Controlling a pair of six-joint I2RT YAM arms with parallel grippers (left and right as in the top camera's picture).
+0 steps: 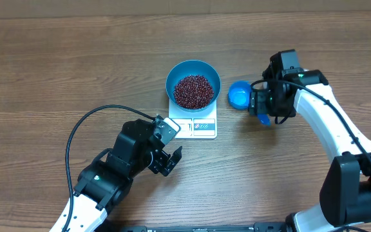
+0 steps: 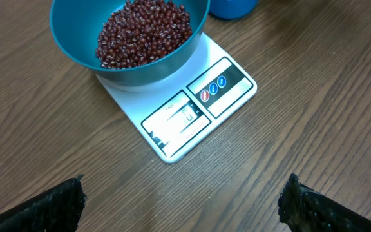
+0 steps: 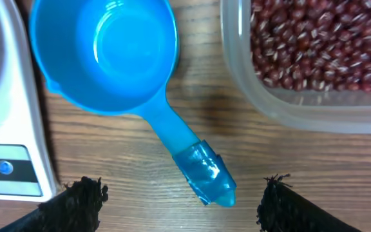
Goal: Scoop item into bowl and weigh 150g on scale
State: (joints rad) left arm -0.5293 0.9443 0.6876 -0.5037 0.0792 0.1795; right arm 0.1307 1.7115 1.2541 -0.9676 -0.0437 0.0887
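The blue bowl stands on the white scale, holding a heap of red-brown beans. Right of the scale, an empty blue scoop lies flat on the table. My right gripper is open over the scoop's handle end, and neither fingertip touches the handle. My left gripper hangs open in front of the scale, over bare wood, holding nothing.
In the right wrist view, a clear plastic tub with more beans stands just right of the scoop. In the overhead view my right arm hides it. A black cable loops left of my left arm.
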